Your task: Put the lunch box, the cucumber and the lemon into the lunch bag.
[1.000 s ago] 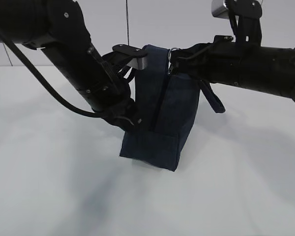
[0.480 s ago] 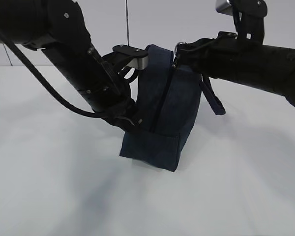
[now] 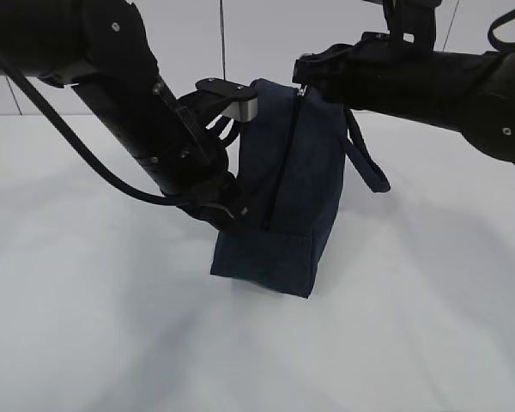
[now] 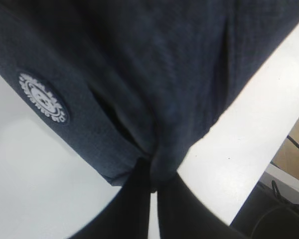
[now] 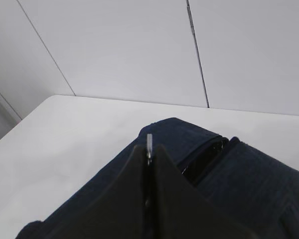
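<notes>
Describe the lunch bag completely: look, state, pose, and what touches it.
The lunch bag is boxy, dark navy fabric, standing on end on the white table, its zipper running up the facing side. A round white logo shows on one panel; a loop handle hangs to the right. The left hand pinches its fabric low down; the right hand is shut on the silver zipper pull at the top.

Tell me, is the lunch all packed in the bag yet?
Nearly, it looks. No lunch box, cucumber or lemon shows outside, so they may be inside the bag, though that is hidden. The left tool pinches the bag's fabric, and the right tool is shut on the zipper pull at the top end. The zipper line still looks partly open.
</notes>
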You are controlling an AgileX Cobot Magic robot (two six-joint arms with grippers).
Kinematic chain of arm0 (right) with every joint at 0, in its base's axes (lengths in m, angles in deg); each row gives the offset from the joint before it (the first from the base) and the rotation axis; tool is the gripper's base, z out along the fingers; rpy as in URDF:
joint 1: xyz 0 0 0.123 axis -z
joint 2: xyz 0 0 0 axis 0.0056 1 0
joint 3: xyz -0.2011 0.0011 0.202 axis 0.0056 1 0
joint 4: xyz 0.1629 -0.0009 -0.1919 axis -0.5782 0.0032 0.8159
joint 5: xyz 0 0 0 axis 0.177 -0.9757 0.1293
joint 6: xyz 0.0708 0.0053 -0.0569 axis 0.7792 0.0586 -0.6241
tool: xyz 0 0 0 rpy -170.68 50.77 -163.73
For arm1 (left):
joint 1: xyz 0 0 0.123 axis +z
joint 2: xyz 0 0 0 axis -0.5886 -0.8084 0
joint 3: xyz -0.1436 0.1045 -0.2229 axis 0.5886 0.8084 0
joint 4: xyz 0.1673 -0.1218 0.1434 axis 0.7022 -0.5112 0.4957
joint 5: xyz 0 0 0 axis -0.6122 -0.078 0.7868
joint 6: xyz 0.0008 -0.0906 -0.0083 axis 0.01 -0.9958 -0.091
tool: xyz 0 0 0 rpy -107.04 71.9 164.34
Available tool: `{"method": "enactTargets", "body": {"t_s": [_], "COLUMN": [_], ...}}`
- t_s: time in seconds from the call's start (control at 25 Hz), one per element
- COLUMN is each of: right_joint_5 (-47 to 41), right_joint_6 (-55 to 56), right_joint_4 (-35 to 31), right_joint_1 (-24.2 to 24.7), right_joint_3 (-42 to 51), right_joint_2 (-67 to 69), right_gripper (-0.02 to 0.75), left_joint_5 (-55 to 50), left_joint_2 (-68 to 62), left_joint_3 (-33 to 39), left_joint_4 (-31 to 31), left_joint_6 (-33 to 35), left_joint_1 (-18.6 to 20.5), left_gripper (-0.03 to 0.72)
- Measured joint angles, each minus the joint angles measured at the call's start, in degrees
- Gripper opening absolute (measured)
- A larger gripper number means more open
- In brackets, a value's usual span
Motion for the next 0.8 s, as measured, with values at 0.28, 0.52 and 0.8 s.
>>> {"method": "enactTargets", "body": {"t_s": [0.28, 0.52, 0.8], "right_joint_5": [-2.23, -2.95, -2.95], "right_joint_6": [-0.12, -0.12, -0.12], "right_joint_4": [-0.02, -0.2, -0.24], "right_joint_1": [0.11, 1.13, 1.13], "right_joint_3": [-4.22, -4.52, -4.52], "right_joint_2": [2.6, 3.12, 3.26], "right_gripper": [0.0, 0.0, 0.0], "left_joint_5": [0.0, 0.0, 1.16], "left_joint_2": [0.0, 0.0, 0.41], "left_joint_3": [0.0, 0.0, 0.13], "left_joint_4": [0.0, 0.0, 0.0], "left_joint_6": [0.0, 0.0, -0.53], "left_joint_1": [0.0, 0.0, 0.0], "left_gripper": [-0.01, -0.01, 0.017]}}
